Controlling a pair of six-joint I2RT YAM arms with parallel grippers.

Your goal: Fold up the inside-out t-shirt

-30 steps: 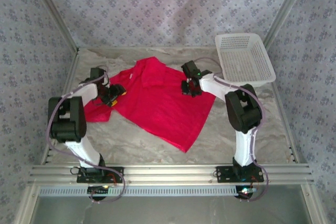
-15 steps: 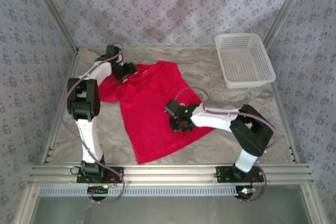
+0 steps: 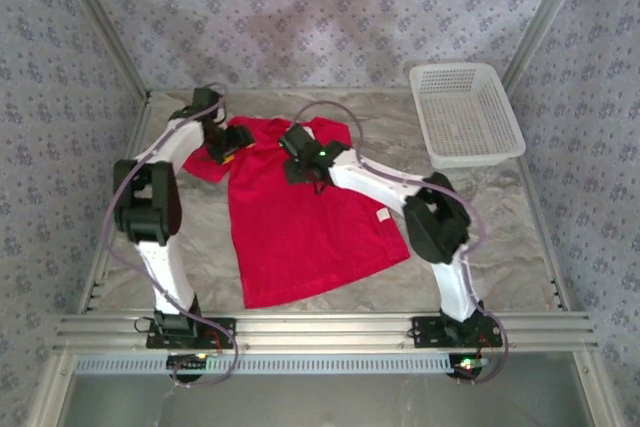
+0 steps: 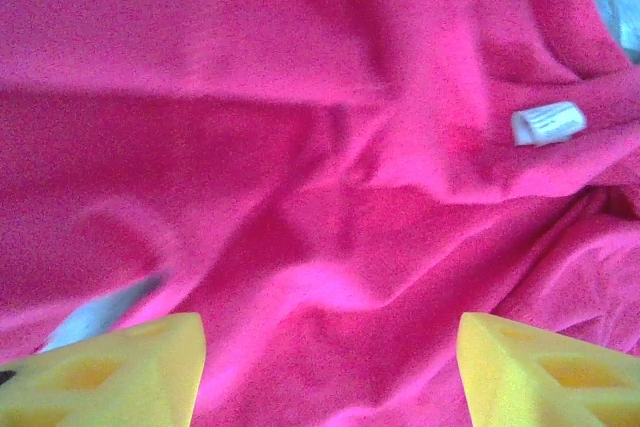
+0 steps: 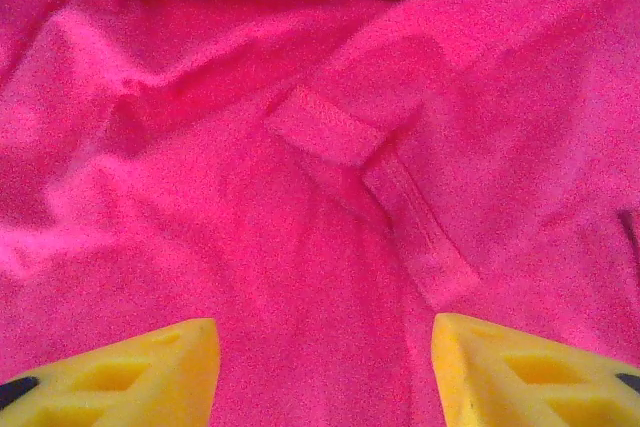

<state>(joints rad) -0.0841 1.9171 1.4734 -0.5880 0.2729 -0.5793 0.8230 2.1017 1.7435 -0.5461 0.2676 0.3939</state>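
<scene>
Fingers (image 4: 110,372) of the left gripper (image 4: 330,367) and of the right gripper (image 5: 325,367) stand apart, holding nothing, both close over the red t-shirt (image 3: 310,227), which lies spread out in the middle of the table (image 3: 480,237).

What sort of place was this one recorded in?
Probably a robot-lab test cell, not a home: wallpapered walls enclose a marble-look table edged by an aluminium rail, with a red t-shirt laid out.
</scene>
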